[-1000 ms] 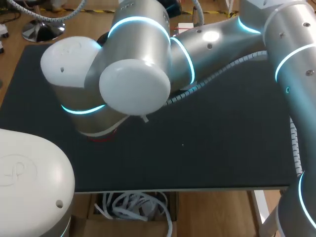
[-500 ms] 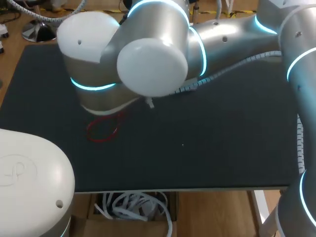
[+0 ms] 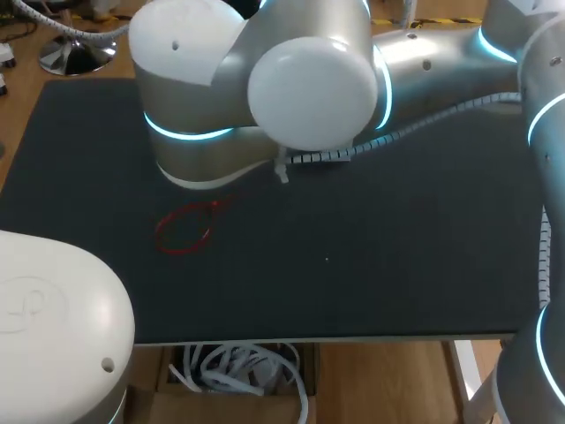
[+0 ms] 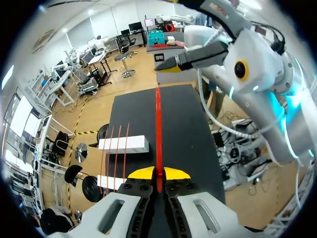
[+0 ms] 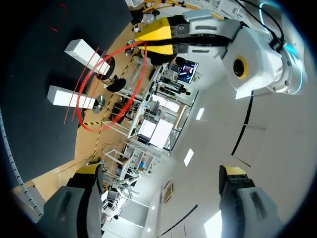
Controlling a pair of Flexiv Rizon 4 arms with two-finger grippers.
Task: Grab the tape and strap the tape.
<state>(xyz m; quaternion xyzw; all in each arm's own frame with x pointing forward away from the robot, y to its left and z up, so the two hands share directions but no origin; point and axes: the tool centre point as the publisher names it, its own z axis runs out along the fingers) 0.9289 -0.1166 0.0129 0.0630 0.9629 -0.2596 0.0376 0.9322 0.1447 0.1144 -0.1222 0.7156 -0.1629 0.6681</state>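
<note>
A thin red strap [image 4: 158, 129] runs straight ahead from my left gripper [image 4: 158, 173], which is shut on its near end between the yellow tips. In the right wrist view that same strap [image 5: 115, 84] curves down in an arc from the left gripper [image 5: 154, 37]. My right gripper [image 5: 161, 171] is open, its fingers wide apart with nothing between them, some way off from the strap. From the left wrist it shows ahead, above the table's far end [image 4: 173, 63]. Neither gripper shows in the head view, where the arms hide them.
A closed red strap loop [image 3: 185, 228] lies on the black table [image 3: 380, 265], also seen small in the right wrist view [image 5: 57, 17]. Two white blocks [image 4: 124, 144] [image 5: 81, 52] carry several spare red straps [image 4: 114, 153] across them. A large arm joint [image 3: 265, 88] hangs over the table's back.
The big arm joint over the table has swung toward the back and right, uncovering the red loop on the table. Both grippers keep their state.
</note>
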